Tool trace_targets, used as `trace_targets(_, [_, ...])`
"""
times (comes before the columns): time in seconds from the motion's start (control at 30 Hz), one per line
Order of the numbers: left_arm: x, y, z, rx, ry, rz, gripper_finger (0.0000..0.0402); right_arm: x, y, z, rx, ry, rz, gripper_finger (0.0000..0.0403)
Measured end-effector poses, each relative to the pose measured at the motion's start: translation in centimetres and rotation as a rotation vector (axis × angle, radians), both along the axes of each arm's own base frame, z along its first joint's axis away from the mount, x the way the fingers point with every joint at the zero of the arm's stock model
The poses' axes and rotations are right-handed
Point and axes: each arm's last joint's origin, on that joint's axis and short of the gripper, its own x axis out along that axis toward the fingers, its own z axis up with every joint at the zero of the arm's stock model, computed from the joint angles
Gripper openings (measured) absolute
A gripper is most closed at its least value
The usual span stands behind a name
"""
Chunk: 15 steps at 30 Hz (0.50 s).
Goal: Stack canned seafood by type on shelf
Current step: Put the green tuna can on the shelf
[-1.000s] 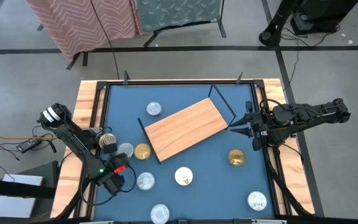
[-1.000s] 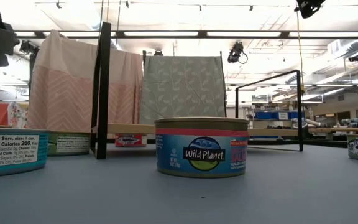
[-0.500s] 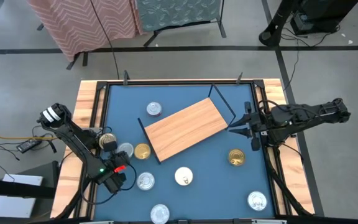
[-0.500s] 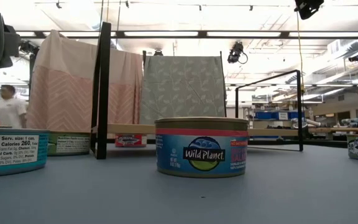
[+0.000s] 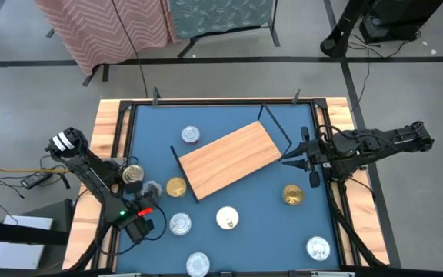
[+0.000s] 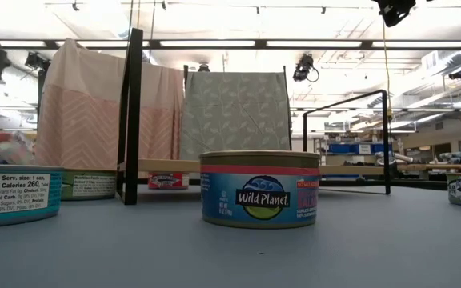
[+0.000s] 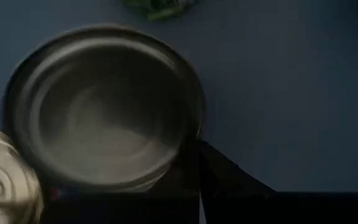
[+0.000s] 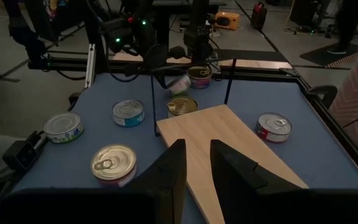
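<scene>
The light-wood shelf (image 5: 229, 160) lies slanted mid-table, with round tins scattered about it. My left gripper (image 5: 140, 185) is shut at the table's left, beside a silver-lidded tin, with a gold-lidded tin (image 5: 133, 172) beyond it. That silver tin (image 7: 104, 106) fills the left wrist view and looks tipped in the right wrist view (image 8: 180, 83). My right gripper (image 5: 286, 160) hangs open above the shelf's right end, nothing between its fingers (image 8: 173, 168). My left gripper is shut, and its fingertips (image 7: 199, 167) are against the rim (image 7: 190, 134) of the silver-lidded tin, on its side away from the gold tin. They come from above, slanting steeply down. The tin is tilted, one edge raised off the blue table.
Other tins stand loose: a gold one (image 5: 176, 187) beside the shelf's left frame, silver ones (image 5: 180, 223) (image 5: 227, 218) (image 5: 198, 264) near the front, a gold one (image 5: 292, 194) and a silver one (image 5: 318, 248) at right, and one (image 5: 190, 135) at the back. A wooden rim (image 5: 110, 131) bounds the table.
My left gripper has sunk a little and edged toward the front, staying shut. The silver-lidded tin lay flat and sharp half a second ago. It now shows blurred, shifted and tipped.
</scene>
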Motion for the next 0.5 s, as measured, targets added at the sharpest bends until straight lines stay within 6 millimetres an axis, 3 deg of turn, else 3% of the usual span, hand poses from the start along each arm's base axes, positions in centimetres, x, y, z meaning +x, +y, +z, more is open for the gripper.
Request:
trace_targets(0.3, [-0.8,-0.5,-0.1,0.002,-0.033,0.026,0.0000,0.0,0.0,0.1,0.008,-0.008,0.000,0.0087])
trace_targets(0.5, [-1.9,-0.2,-1.2,0.005,-0.053,0.062,0.0000,0.0,0.1,0.1,0.018,-0.006,0.011,0.0087])
